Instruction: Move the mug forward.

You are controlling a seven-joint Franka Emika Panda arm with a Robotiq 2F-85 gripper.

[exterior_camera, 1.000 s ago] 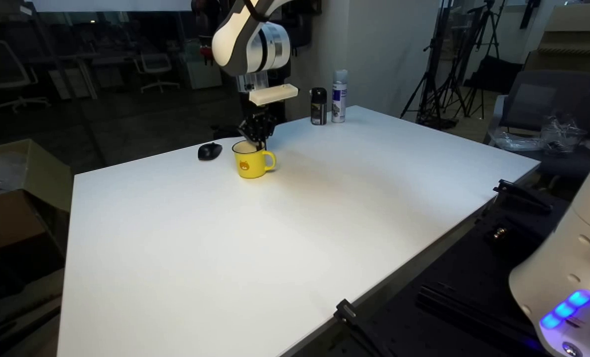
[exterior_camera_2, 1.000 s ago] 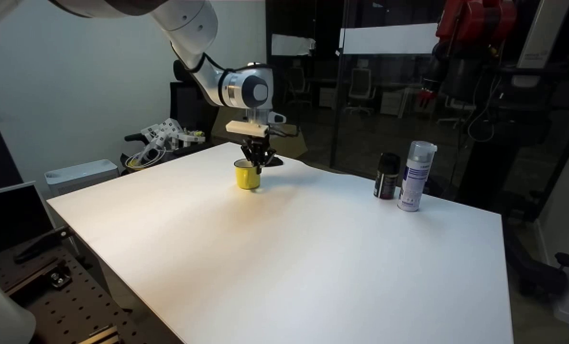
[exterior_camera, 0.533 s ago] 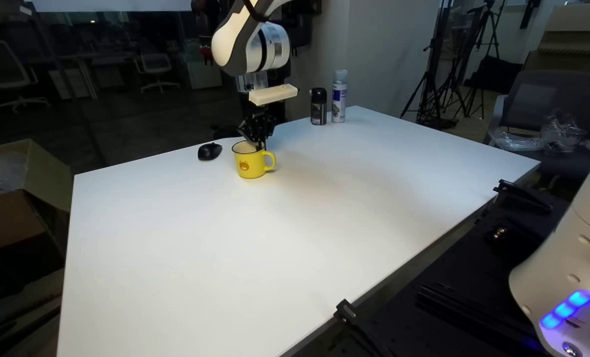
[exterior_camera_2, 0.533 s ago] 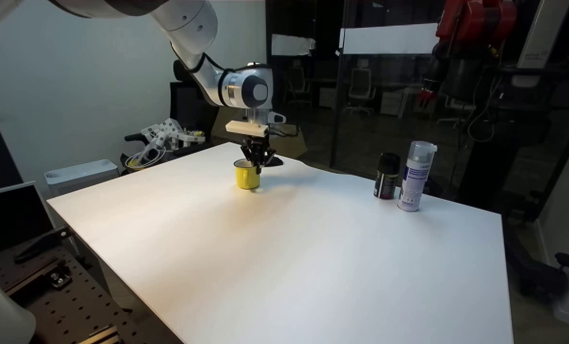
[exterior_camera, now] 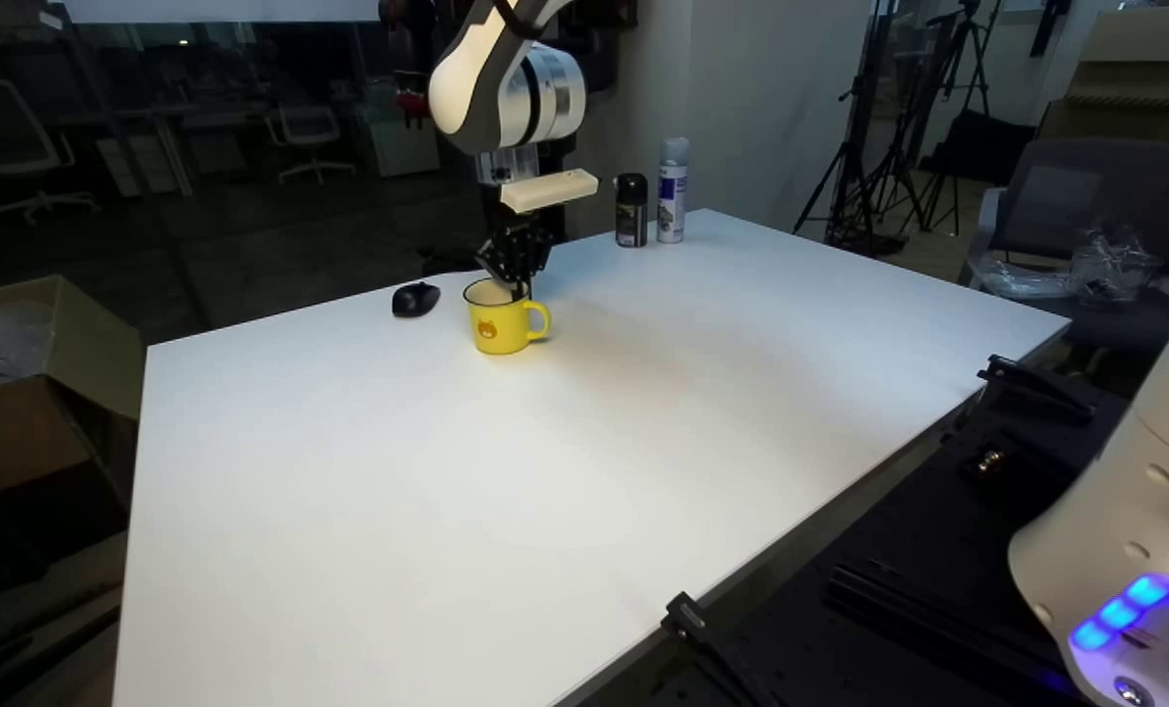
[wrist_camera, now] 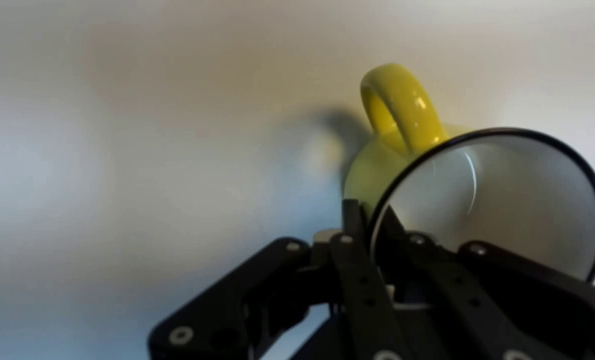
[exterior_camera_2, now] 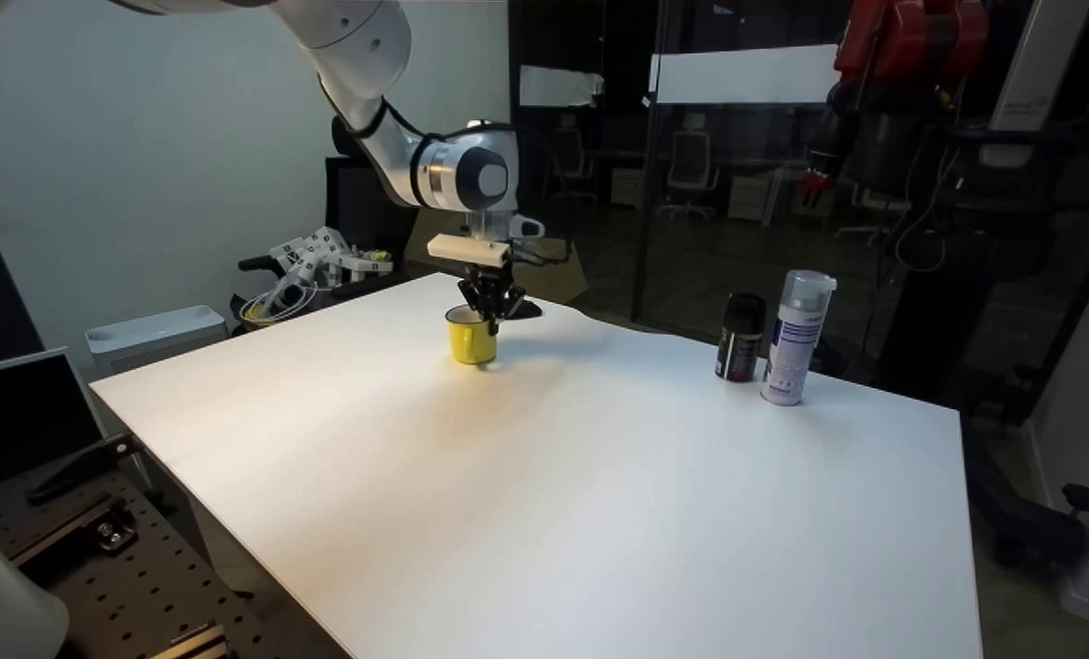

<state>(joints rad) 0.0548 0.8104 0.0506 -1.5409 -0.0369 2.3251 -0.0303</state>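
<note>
My end effector (wrist_camera: 370,220) is pinching the yellow mug (exterior_camera: 499,324) at its dark rim (wrist_camera: 507,132), its 2 fingers (wrist_camera: 350,216) standing nearly together: 1 is reaching inside, the other is pressing outside, with only the mug's wall between. The handle (wrist_camera: 402,105) is sitting just beside that hold, untouched. I am judging the mug rigid, fairly light, glazed and so slippery, perhaps brittle. The rim is giving me a sound place to hold, but being off to 1 side it may be inviting a tilt or swivel, so I am favouring a slow, low move. In both exterior views the mug is standing upright on or barely above the worktop (exterior_camera: 427,491), near the edge farthest from the robot base (exterior_camera: 1115,530); I am not able to tell which. A small flat black object (exterior_camera: 416,299) is lying near it, closer to that edge. If forward is meaning away from me, I am reckoning on little room. Well apart, a black can (exterior_camera: 632,211) and a taller pale can (exterior_camera: 672,196) are standing side by side.
</note>
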